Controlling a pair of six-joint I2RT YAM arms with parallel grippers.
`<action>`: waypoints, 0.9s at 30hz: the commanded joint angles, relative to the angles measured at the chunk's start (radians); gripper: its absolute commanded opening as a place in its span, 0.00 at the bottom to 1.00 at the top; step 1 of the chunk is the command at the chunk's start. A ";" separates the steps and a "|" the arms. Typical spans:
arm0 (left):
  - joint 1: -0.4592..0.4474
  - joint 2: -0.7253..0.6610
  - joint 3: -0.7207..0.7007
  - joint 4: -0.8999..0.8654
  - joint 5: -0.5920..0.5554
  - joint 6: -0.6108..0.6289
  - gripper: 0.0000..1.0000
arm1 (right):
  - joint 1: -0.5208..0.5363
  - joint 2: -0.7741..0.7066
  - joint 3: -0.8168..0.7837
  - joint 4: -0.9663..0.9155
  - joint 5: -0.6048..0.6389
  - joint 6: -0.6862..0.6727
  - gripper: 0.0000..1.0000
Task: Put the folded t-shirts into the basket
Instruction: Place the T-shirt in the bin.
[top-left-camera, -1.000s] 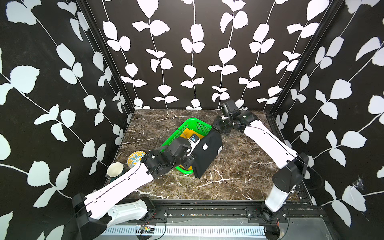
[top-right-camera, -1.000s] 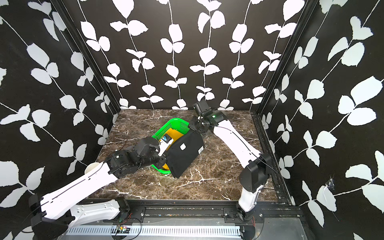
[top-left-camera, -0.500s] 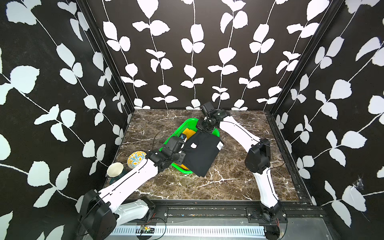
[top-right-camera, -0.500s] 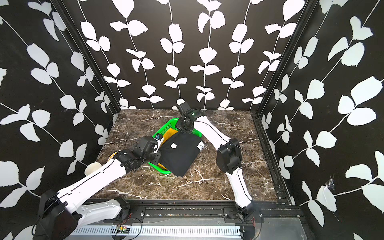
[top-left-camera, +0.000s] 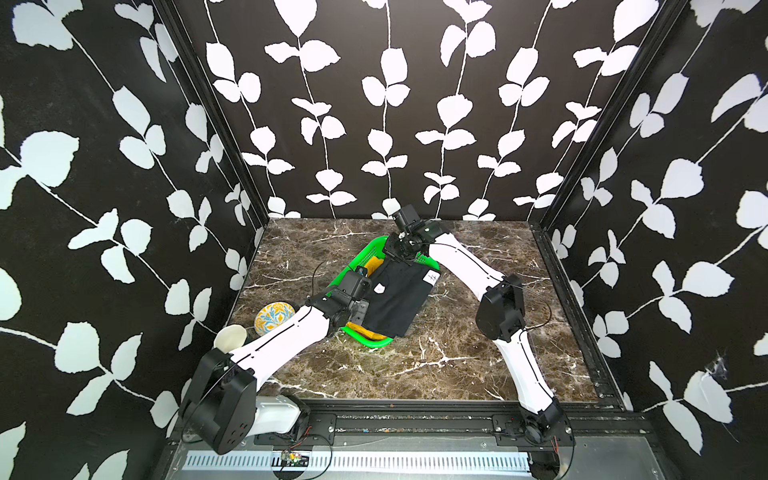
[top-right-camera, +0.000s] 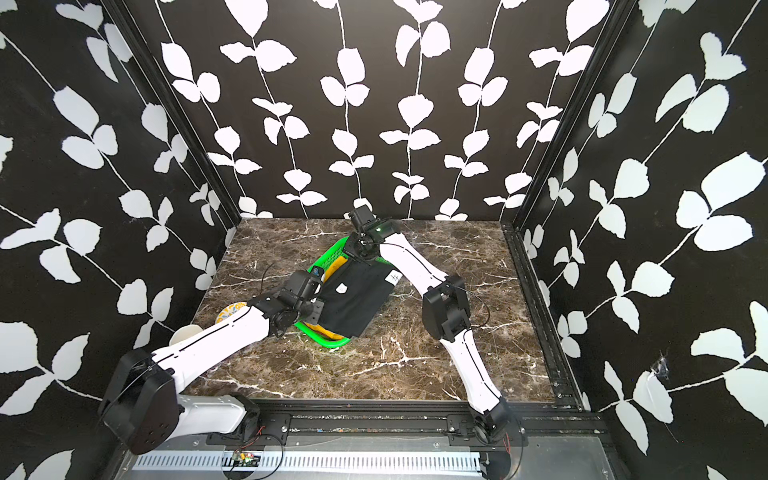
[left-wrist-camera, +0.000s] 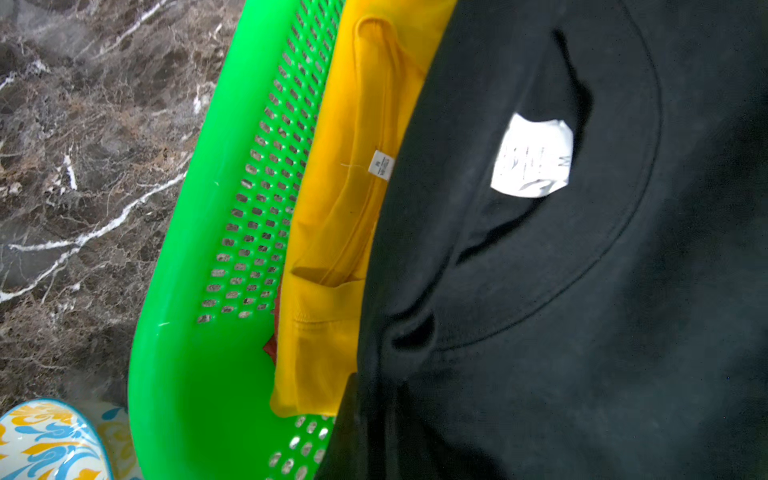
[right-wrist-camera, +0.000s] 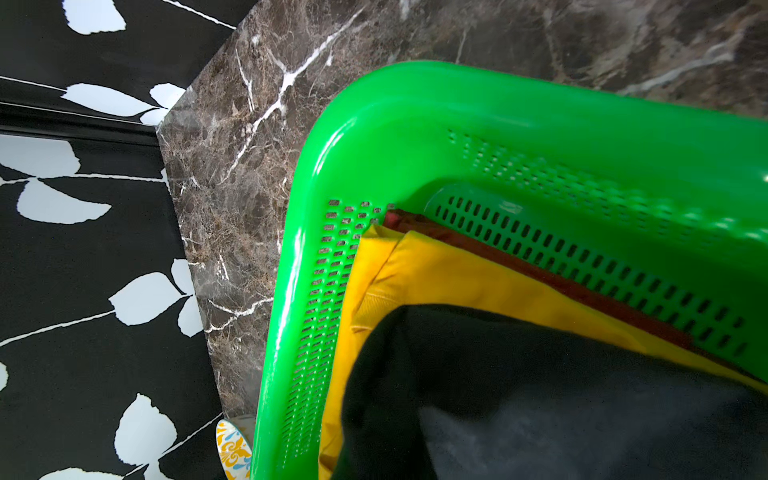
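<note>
The green basket (top-left-camera: 376, 343) (top-right-camera: 332, 341) (left-wrist-camera: 195, 374) (right-wrist-camera: 415, 124) sits mid-table, angled. Inside it lies the yellow t-shirt (top-left-camera: 374, 264) (left-wrist-camera: 345, 208) (right-wrist-camera: 457, 278), over the red t-shirt (right-wrist-camera: 540, 276), of which only an edge shows. The black t-shirt (top-left-camera: 397, 297) (top-right-camera: 353, 297) (left-wrist-camera: 582, 332) (right-wrist-camera: 540, 395) is spread over both, its right side overhanging the basket's rim. My left gripper (top-left-camera: 362, 311) is shut on its near-left edge. My right gripper (top-left-camera: 401, 255) is shut on its far corner. Black cloth hides both sets of jaws in the wrist views.
A patterned yellow-blue bowl (top-left-camera: 274, 316) (left-wrist-camera: 45, 444) stands left of the basket, with a cream round object (top-left-camera: 230, 337) nearer the front left. Leaf-patterned walls enclose the marble table (top-left-camera: 457, 357) on three sides.
Both grippers carried the black t-shirt leftwards and down, from tilted beside the basket to lying over it. The right arm's elbow folded in towards the middle.
</note>
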 joint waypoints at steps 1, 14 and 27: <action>0.015 0.034 0.011 -0.042 -0.083 0.013 0.00 | -0.020 0.015 0.022 0.086 0.018 0.024 0.00; 0.016 0.096 0.047 0.022 -0.194 0.091 0.00 | -0.040 0.023 0.025 0.132 0.028 0.041 0.00; 0.022 0.037 0.076 -0.010 -0.154 0.059 0.45 | -0.080 -0.082 -0.185 0.364 -0.092 0.023 0.29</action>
